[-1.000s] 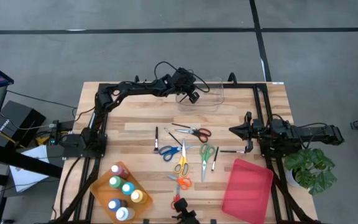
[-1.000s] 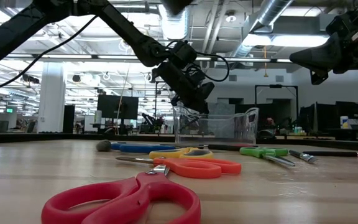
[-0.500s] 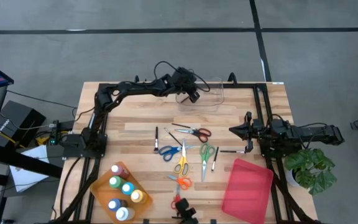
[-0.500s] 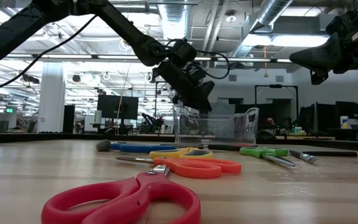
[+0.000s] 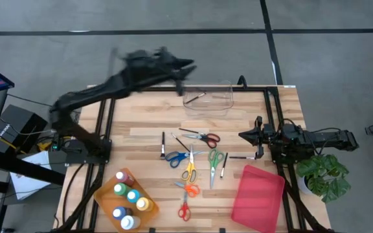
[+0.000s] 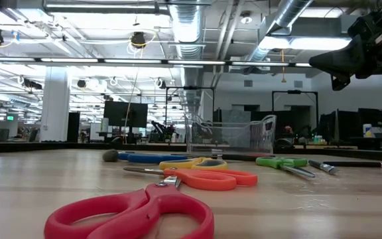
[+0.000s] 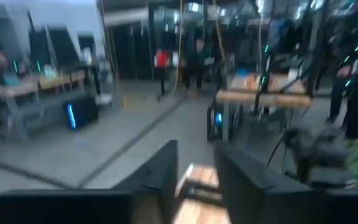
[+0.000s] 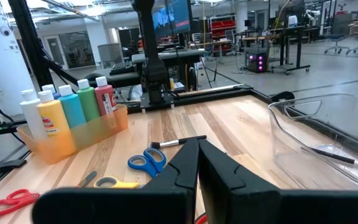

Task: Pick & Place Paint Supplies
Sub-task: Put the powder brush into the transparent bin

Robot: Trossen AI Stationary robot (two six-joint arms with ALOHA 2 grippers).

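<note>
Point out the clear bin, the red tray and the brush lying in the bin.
clear bin (image 5: 220, 109): high view, its near wall.
red tray (image 5: 259, 195): high view, middle of its flat floor.
brush (image 5: 195, 98): high view, mid-handle, inside the bin.

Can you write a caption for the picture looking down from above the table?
Left gripper swings above the clear bin, which holds one brush; scissors wait mid-table.

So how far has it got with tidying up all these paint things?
Barely started. One brush lies in the clear bin. Nothing is in hand: the left gripper is swinging away from the bin, empty, and the right gripper waits shut. Left on the table: several scissors, a few brushes, and the paint bottles in their orange tray.
</note>
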